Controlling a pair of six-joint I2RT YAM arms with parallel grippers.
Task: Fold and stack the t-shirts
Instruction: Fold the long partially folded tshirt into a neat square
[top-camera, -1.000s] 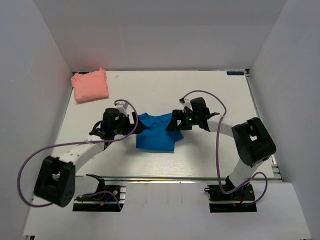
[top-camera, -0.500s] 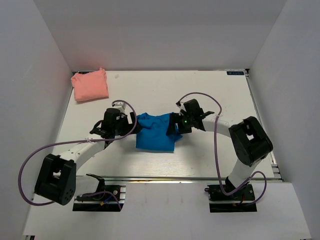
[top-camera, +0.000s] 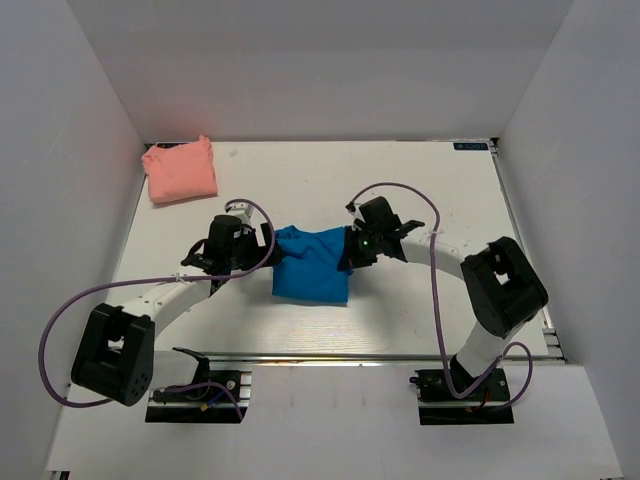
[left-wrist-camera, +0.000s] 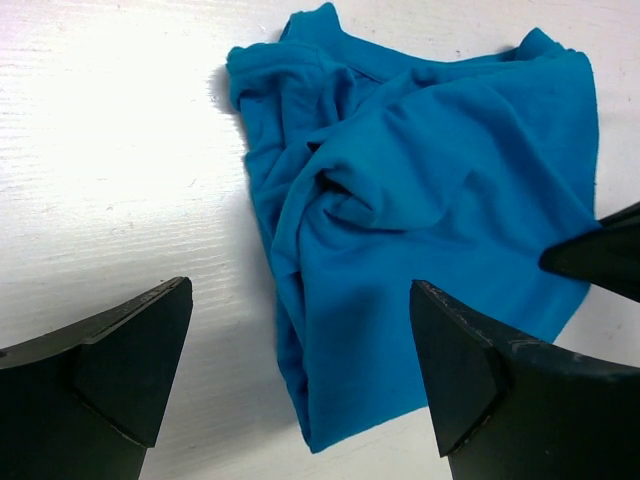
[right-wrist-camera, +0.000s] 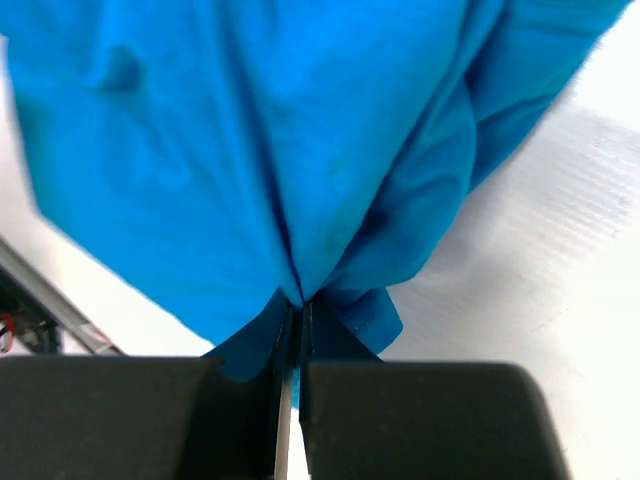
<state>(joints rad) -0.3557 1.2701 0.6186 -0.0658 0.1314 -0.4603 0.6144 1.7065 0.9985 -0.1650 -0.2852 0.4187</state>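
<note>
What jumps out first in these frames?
The crumpled blue t-shirt lies at the centre of the table, with the right gripper shut on a pinch of its right edge. The left gripper hangs open at the shirt's left side. The pink t-shirt sits folded in the far left corner.

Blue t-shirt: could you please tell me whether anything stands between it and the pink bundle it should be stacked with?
Only the open left gripper, just left of the blue t-shirt, sits roughly on the way to the pink bundle in the far left corner.
</note>
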